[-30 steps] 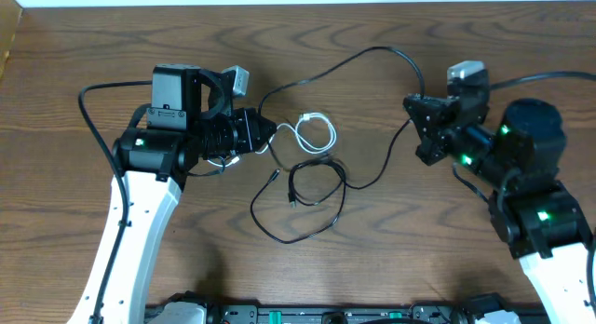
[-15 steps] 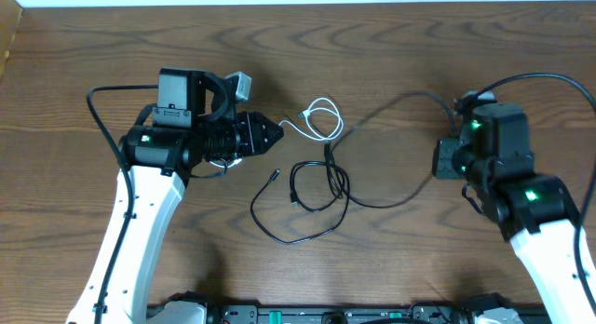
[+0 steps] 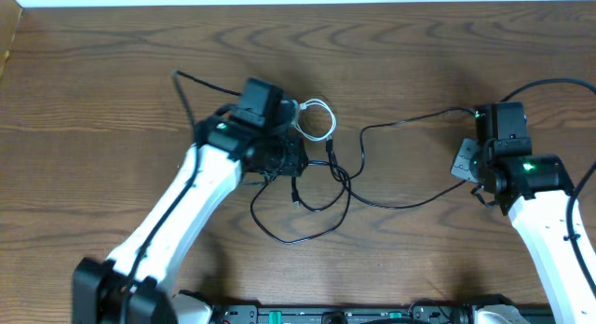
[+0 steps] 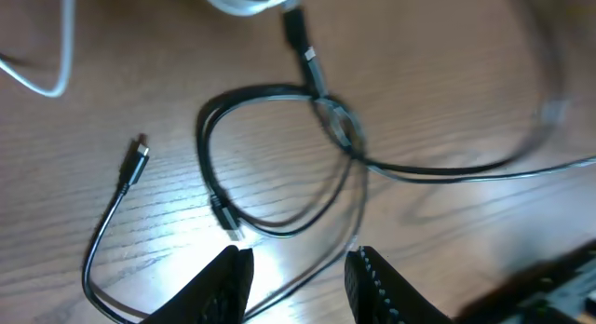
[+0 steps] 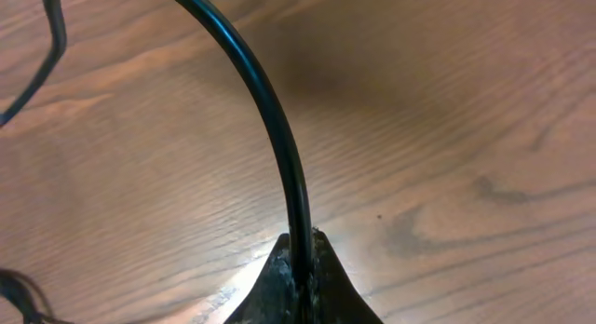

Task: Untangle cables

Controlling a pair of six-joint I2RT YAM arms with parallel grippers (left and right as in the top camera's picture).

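The black cable lies in tangled loops at the table's centre, knotted where its strands cross, with one plug end lying free. The white cable is a small coil just behind it, seen at the top edge of the left wrist view. My left gripper hovers open over the black loops, a strand running on the table below the gap. My right gripper is shut on the black cable, which arches up and left from its fingertips. From overhead, the right gripper sits at the right.
A brown wooden table carries everything. The left arm crosses the left front of the table diagonally. Thick black robot wires run beside the right arm and behind the left wrist.
My left arm has swung right and now sits over the black loops, its jaws having opened. My right arm has drawn the black cable's end rightward, stretching it out.
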